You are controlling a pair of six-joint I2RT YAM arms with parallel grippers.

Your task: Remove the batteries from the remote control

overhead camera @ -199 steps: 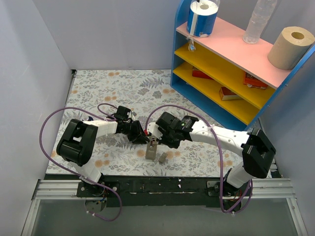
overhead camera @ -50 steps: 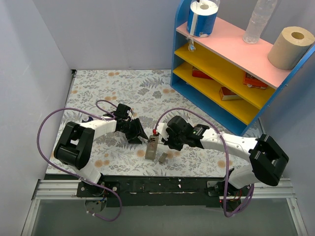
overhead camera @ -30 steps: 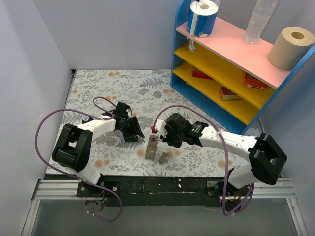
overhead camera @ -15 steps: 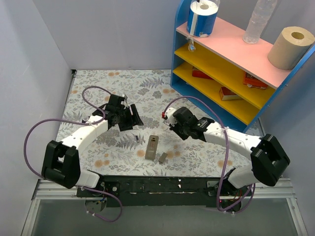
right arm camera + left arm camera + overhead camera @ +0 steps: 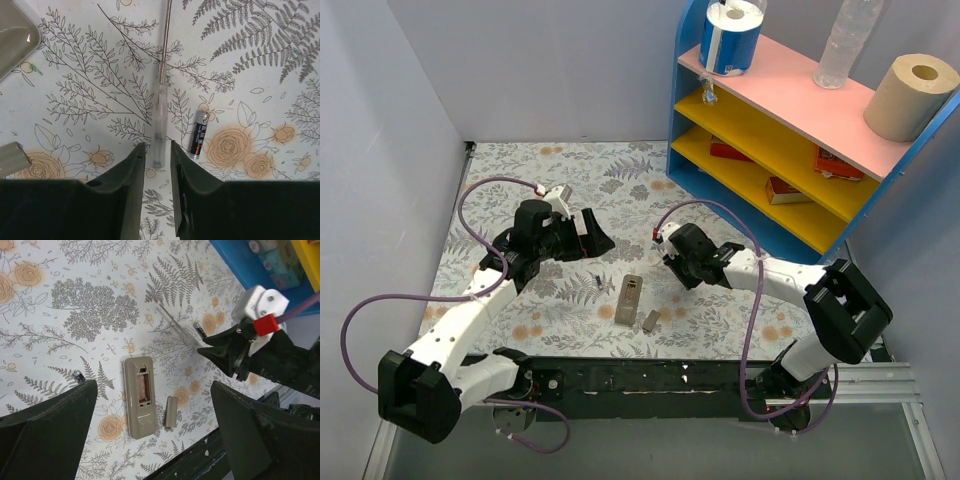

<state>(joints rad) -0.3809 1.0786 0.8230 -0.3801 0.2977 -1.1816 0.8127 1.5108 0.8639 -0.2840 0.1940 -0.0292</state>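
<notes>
Grey back up, the remote control [image 5: 138, 396] lies flat on the floral table cover [image 5: 570, 170], its recessed compartment uncovered and facing the camera. The left gripper [image 5: 588, 235] hangs above it with its two dark fingers [image 5: 50, 435] spread wide and nothing between them. In the left wrist view the remote sits under the gap, roughly midway between the two fingers.

The left battery [image 5: 78, 375] rests on the cover just off the remote's long edge, on the side of the left-hand finger and apart from the remote. The small grey lid [image 5: 171, 411] lies just beside the remote's other long edge, towards the right-hand finger.

The right gripper [image 5: 157, 146] is low over the cover, beyond the remote from the left gripper. Its fingers [image 5: 125, 192] are parted by only a narrow slit and clamp nothing. The long thin stick [image 5: 161, 95] lies on the cover and runs straight ahead from that slit. Its clear near end shows in the gap, thinner than the gap itself. The right battery [image 5: 200, 135] lies just to the right of the stick, close ahead of the right-hand fingertip, almost parallel to the stick and not touching it. One corner of the remote shows far ahead to the left of this gripper, and an end of the lid sits near its left finger.
</notes>
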